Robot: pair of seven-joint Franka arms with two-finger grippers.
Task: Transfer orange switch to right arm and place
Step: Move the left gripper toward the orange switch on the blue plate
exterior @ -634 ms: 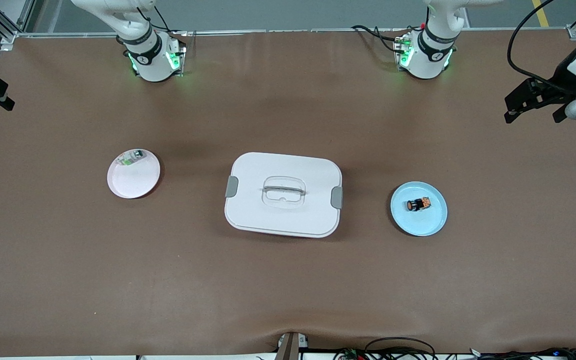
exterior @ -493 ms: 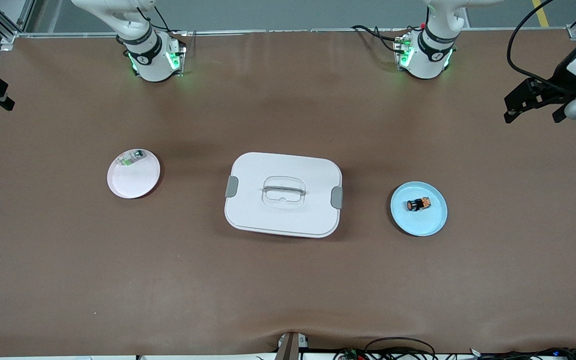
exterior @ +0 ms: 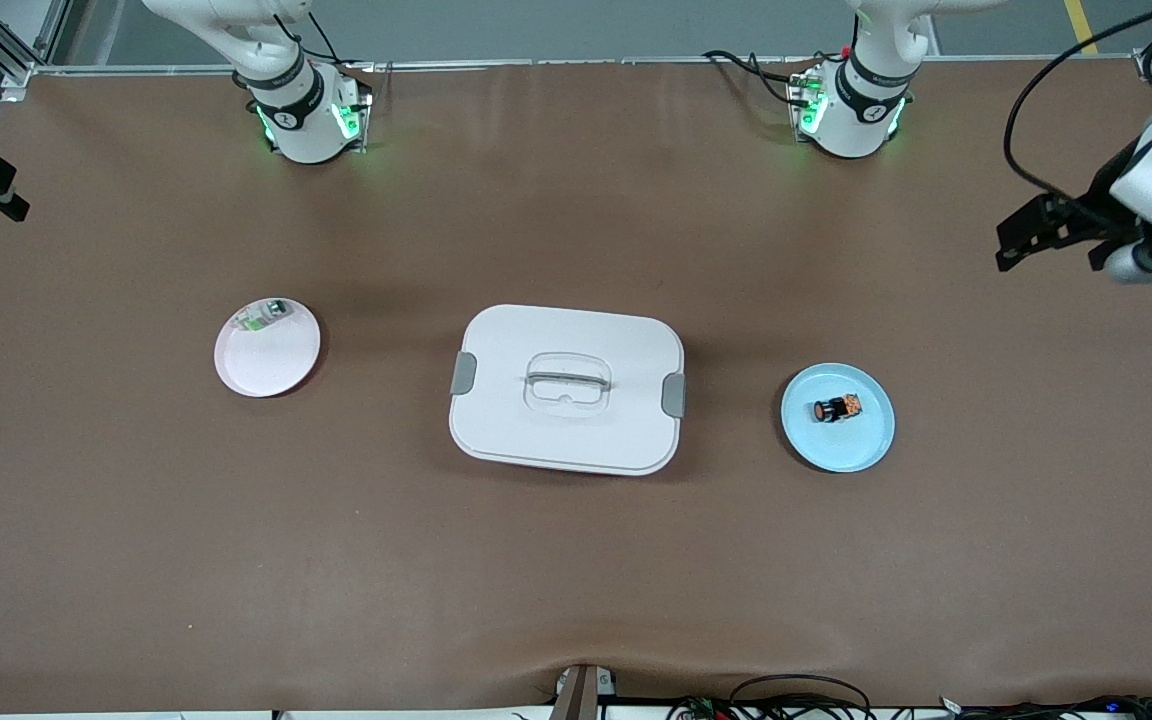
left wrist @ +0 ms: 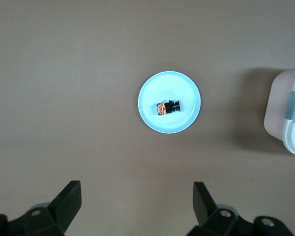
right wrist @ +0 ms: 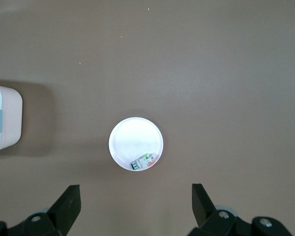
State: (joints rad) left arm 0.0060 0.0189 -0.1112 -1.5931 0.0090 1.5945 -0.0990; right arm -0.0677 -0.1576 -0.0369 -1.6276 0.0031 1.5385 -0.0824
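Orange switch [exterior: 837, 408] lies on its side on the blue plate [exterior: 871, 445] toward the left arm's end of the bench — so small that the left hand [left wrist: 136, 197], fingers apart high over bare bench, could knock it rolling, while the right hand [right wrist: 135, 197], also spread, waits off to the side of the white plate [right wrist: 132, 137].

brown matte table [exterior: 576, 560], grey floor [exterior: 536, 25] along its top edge, cables [exterior: 796, 695] at the near edge

We've got a brown table [exterior: 576, 560] w/ three things on it: white lidded box [exterior: 567, 388] at centre, pale pink plate [exterior: 267, 350] toward right arm's end, light blue plate [exterior: 839, 435] toward left arm's end.
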